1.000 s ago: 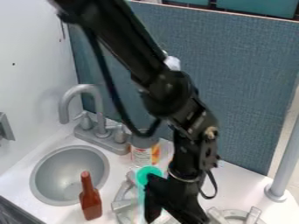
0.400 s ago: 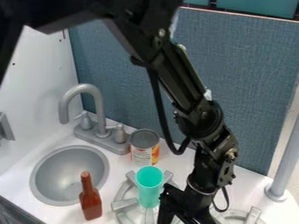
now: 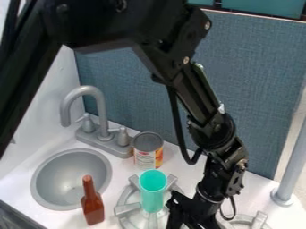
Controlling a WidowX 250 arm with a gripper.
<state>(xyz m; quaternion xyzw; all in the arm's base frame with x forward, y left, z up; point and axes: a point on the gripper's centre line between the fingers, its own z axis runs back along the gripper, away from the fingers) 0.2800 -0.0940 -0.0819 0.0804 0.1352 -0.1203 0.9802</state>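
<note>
Black gripper (image 3: 181, 216) hanging beside turquoise cylindrical cup (image 3: 153, 191), grip state impossible to tell; cup standing on grey burner (image 3: 127, 209), blocking side toward red-brown bottle (image 3: 92, 206); silver-topped, labelled can (image 3: 147, 150) standing behind cup.

cup (image 3: 152, 192) | tall, round and blue-green | open top, can't see the bottom inside | standing up straight | on the gray toy burner (image 3: 126, 209), between the red-brown bottle (image 3: 92, 208) and the black gripper (image 3: 174, 219)
</note>
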